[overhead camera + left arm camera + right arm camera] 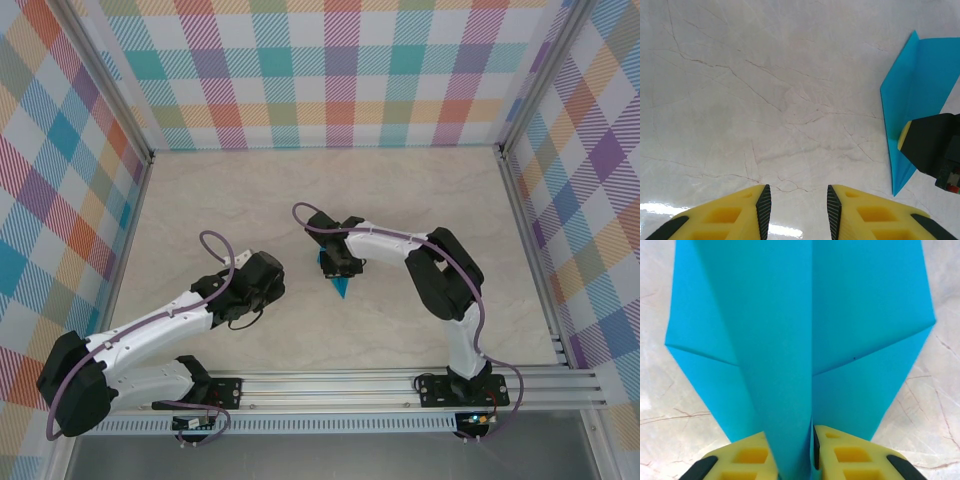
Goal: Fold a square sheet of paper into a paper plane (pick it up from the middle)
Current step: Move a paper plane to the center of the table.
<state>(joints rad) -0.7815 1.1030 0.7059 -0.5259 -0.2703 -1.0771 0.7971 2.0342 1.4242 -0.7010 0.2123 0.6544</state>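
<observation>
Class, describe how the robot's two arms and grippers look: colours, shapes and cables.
The left arm and right arm have white links, bulky black joints and a looping purple cable each. The left gripper and right gripper have chunky yellow fingers with hollow pockets and black inner pads.

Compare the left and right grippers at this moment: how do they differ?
The left gripper is open and empty, over bare table beside the paper plane. The right gripper is shut on the paper plane, with its centre fold pinched between the fingers. Both have yellow fingers with black pads.
</observation>
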